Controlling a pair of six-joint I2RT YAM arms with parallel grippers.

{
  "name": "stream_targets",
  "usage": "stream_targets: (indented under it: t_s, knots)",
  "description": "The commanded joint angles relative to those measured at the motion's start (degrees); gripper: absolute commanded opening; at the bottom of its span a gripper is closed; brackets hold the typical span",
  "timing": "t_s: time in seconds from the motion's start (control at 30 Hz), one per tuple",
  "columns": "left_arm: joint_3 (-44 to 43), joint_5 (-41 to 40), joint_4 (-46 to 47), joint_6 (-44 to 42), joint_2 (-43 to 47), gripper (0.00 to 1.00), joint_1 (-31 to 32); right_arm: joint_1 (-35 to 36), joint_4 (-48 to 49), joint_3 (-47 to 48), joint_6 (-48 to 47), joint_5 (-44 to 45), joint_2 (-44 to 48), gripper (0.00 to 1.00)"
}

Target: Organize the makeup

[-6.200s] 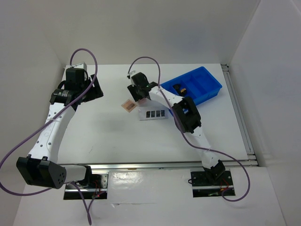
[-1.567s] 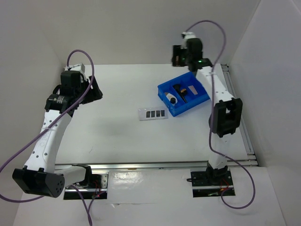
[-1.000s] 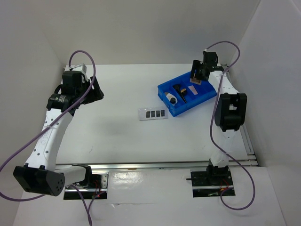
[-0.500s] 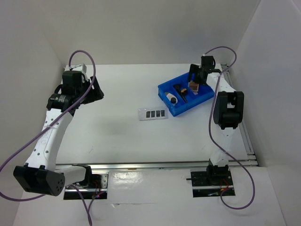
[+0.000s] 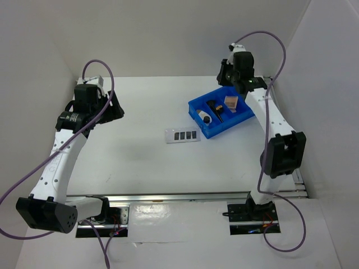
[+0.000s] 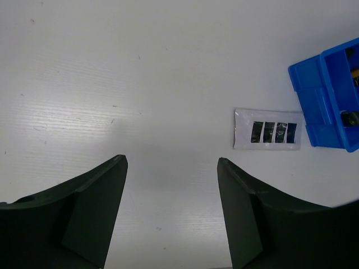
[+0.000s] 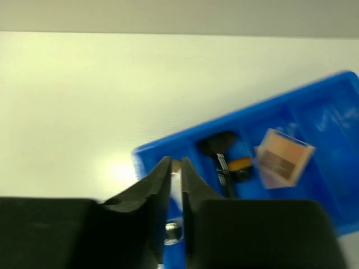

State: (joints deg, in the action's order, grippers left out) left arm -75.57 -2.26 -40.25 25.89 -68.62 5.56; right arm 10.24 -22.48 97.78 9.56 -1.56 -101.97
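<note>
1. Left gripper (image 6: pixel 171 162): fingers spread wide, nothing between them. It hangs over bare table (image 6: pixel 112 84) at the far-left side in the top view (image 5: pixel 109 106).
2. Right gripper (image 7: pixel 175 162): fingers pressed nearly together with only a thin slit between, pinching nothing. It is raised above the far edge of the blue bin (image 5: pixel 245 115) (the wrist cam is blurred, but the slit is plain enough).
3. Tan compact (image 7: pixel 283 158) lies inside the bin, tilted, apart from the gripper, in the compartment just right of the brush's in the right wrist view. It also shows from the top (image 5: pixel 230 101).
4. Black brush (image 7: pixel 221 148) lies in the next compartment over, w/ an orange-ish bit beside it that I can't identify.
5. White tube (image 5: pixel 203 116) sits at the bin's left end, near the brush. Small in the pic, so details unclear.
6. Grey strip palette (image 6: pixel 267 132) lies flat on the table outside the bin, four dark pans in a row. It is just beside the bin's near-left corner (image 6: pixel 328 95) and approx. mid-table in the top view (image 5: pixel 182 135).
7. Both arms are well apart, and neither touches any makeup.
</note>
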Motion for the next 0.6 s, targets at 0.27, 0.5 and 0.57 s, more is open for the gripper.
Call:
stream_targets:
  t_s: [0.27,0.5,0.57]
  knots:
    - [-0.7,-1.7,0.5,-0.1,2.1,0.79,0.2,26.1,-5.3,-11.4,-4.0,-5.1,0.1,0.4]
    - [-0.7,-2.2,0.5,-0.1,3.2,0.79,0.2,34.6,-10.8,-13.8,-11.6,1.3,-5.7,0.89]
    - [-0.2,-2.2,0.5,-0.1,3.2,0.79,0.2,36.9,-9.4,-15.4,-13.0,4.9,-5.7,0.89]
